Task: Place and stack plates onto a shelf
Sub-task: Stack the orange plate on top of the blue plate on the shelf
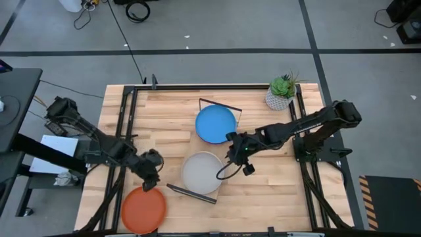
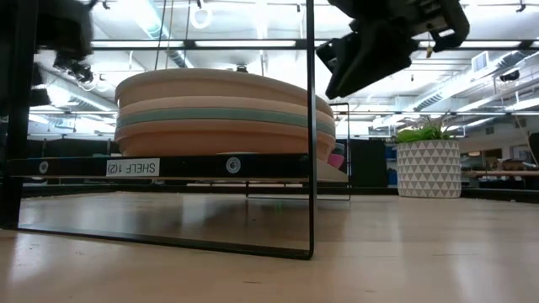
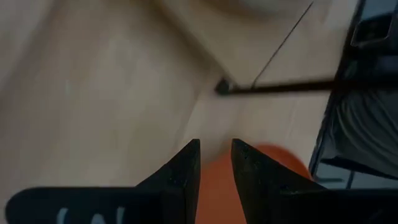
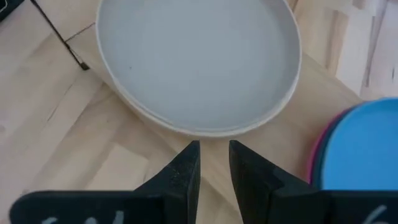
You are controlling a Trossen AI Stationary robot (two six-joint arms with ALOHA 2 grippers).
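Black wire frame point(image 2: 311, 126) of the shelf stands closest in the low view, an upright rod with a horizontal bar carrying a small "SHELF" label. Behind it a stack of plates point(image 2: 221, 114) rests on the shelf board, its edges showing cream, a teal band and terracotta tones.

From above, the shelf point(image 1: 210, 155) lies slantwise in the middle of the slatted tabletop point(image 1: 164, 112). Two stacks sit on it: one topped by a blue plate point(image 1: 216, 124) toward the far side, with a magenta rim peeking out beneath it in the right wrist view, and one topped by a pale grey-white plate point(image 1: 201, 172) nearer the front. An orange-red plate point(image 1: 143, 209) lies alone on the tabletop near the front left corner, close beside the shelf.

The right pincer point(image 1: 238, 153) hovers between the two stacks, just beside the pale plate's rim. Its fingers point(image 4: 186, 171) stand narrowly apart with nothing between them, pointing at the bare wood just short of the pale plate point(image 4: 199, 62); the blue plate point(image 4: 364, 146) shows to one side.

The left pincer point(image 1: 151, 174) hangs over the tabletop at the far edge of the orange-red plate. Its fingers point(image 3: 183, 174) are also narrowly parted and empty, with the orange-red plate point(image 3: 214, 186) showing between and beyond them.

A potted plant point(image 1: 283, 92) in a white patterned pot stands at the far right corner of the tabletop.
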